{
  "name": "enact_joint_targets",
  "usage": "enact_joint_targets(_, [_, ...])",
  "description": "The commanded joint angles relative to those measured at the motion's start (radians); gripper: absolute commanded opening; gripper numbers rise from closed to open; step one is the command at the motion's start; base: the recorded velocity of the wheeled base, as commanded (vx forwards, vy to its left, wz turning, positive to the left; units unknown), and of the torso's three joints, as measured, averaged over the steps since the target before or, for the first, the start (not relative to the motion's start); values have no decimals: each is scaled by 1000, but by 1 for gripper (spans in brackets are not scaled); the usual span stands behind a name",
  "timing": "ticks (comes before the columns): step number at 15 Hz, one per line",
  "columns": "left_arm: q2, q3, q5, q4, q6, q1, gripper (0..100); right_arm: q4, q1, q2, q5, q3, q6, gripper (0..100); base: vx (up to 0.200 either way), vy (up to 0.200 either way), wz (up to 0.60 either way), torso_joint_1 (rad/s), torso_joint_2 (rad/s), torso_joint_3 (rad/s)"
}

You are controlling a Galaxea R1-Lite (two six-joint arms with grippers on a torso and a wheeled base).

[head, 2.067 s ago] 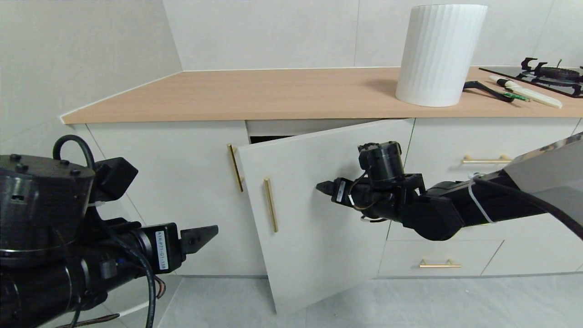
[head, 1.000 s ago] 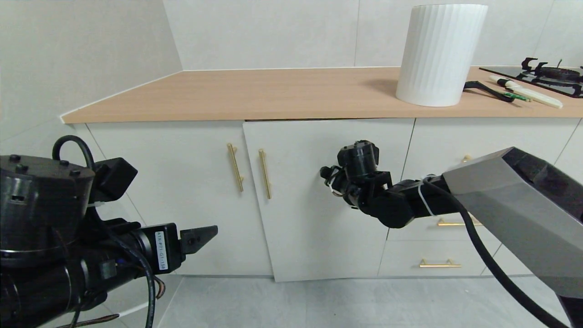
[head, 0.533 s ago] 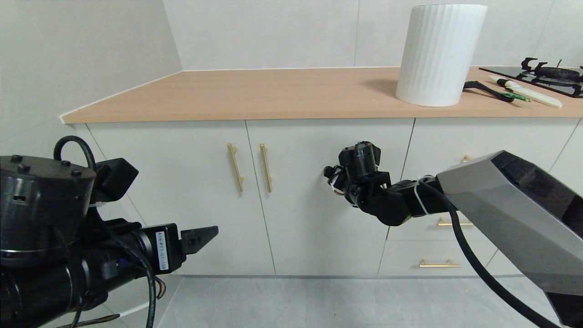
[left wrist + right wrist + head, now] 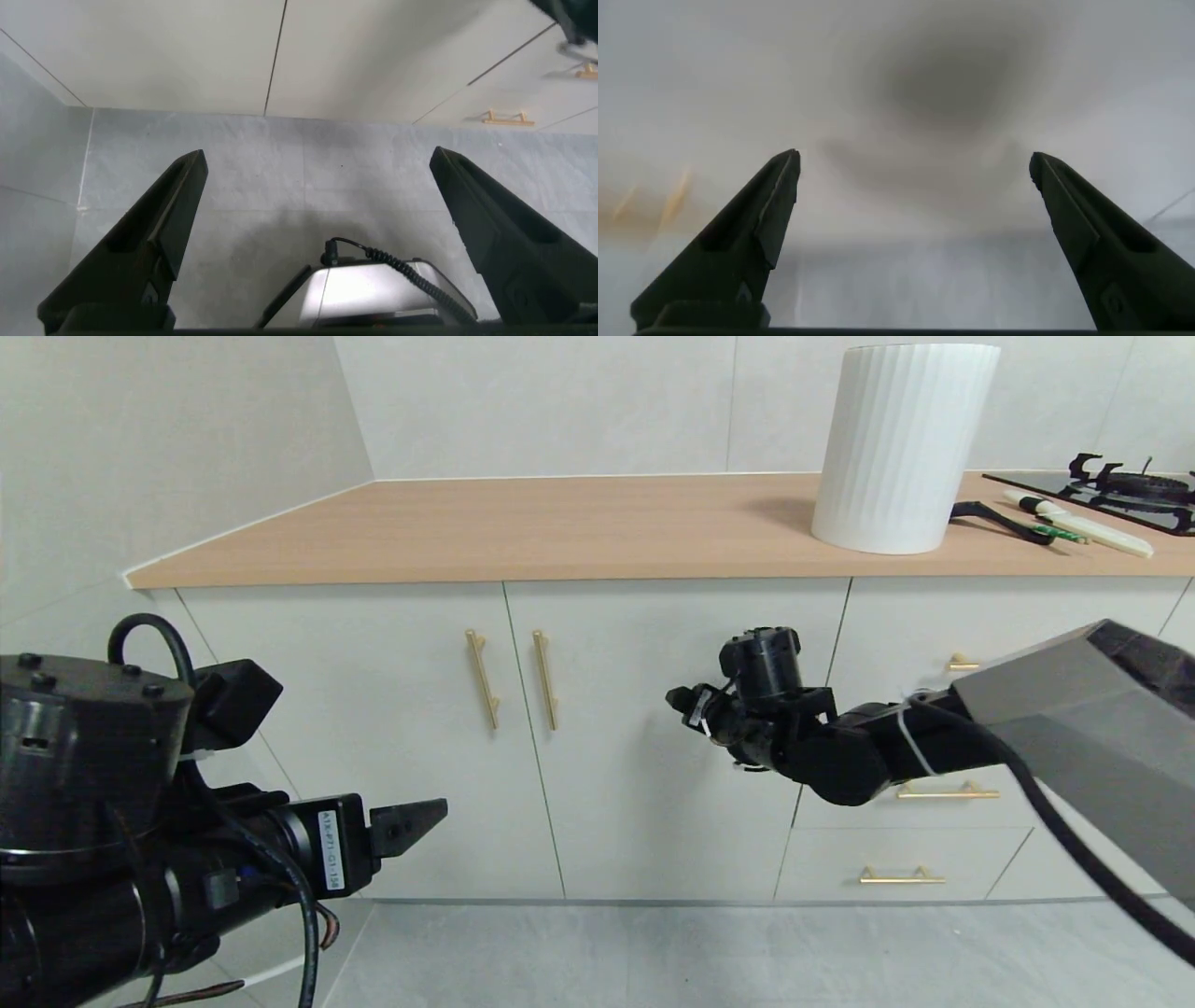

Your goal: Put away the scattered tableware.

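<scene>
From the head, we see the cabinet door (image 4: 644,821) shut flush. The right gripper (image 4: 676,696) hangs just in front of its panel, empty and well apart from the door's handle (image 4: 543,679). The left gripper (image 4: 431,812) sits low before the neighbouring door, also empty. The utensils (image 4: 1046,523) we are meant to put away lie on the countertop (image 4: 523,527), between the tall white container (image 4: 896,448) and the stove (image 4: 1134,485).

Our main worry is the reach up to them. The right arm starts below the counter's edge and could catch it on the way up. A careless sweep might also knock the container, which looks tall enough to tip. The utensils are thin, flat and close together, so a grasp may slip off one or shove its neighbour onto the stove.

From the left wrist, the jaws stand wide apart with nothing between them. Below them are the floor (image 4: 308,205) and, further off, a drawer handle (image 4: 509,118). With the arm this low and near the cabinet fronts, we think any move of the base could scrape them.

From the right wrist, the jaws are likewise spread wide and empty, with the pale door panel close ahead. Even a small push forward would drive the fingertips into it and could mark the finish.
</scene>
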Motion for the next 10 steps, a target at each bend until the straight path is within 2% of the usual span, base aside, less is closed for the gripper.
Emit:
enact_joint_targets(1, [-13, 0, 0, 0, 1, 0, 100, 0, 2, -260, 198, 234, -55, 100, 0, 0, 0, 0, 0, 0])
enact_joint_targets(2, [-28, 0, 0, 0, 1, 0, 100, -7, 2, -347, 261, 344, -139, 100, 0, 0, 0, 0, 0, 0])
enact_joint_targets(3, [-42, 0, -1, -2, 2, 0, 100, -11, 2, -416, 261, 415, -194, 100, 0, 0, 0, 0, 0, 0])
enact_joint_targets(4, [-68, 0, -1, -2, 5, 0, 100, -11, 0, -510, 241, 484, -239, 100, 0, 0, 0, 0, 0, 0])
enact_joint_targets(7, [-212, 8, -10, -43, 13, 2, 100, -7, -5, -834, 110, 665, -259, 100, 0, 0, 0, 0, 0, 0])
enact_joint_targets(8, [-280, 34, -12, -51, 20, 18, 100, -7, -6, -947, 70, 723, -288, 100, 0, 0, 0, 0, 0, 0])
enact_joint_targets(9, [-358, 72, -14, -48, 56, 51, 100, -3, -12, -1076, 32, 785, -340, 100, 0, 0, 0, 0, 0, 0])
enact_joint_targets(10, [-439, 112, -14, -44, 111, 78, 100, -1, -20, -1202, -2, 848, -403, 100, 0, 0, 0, 0, 0, 0])
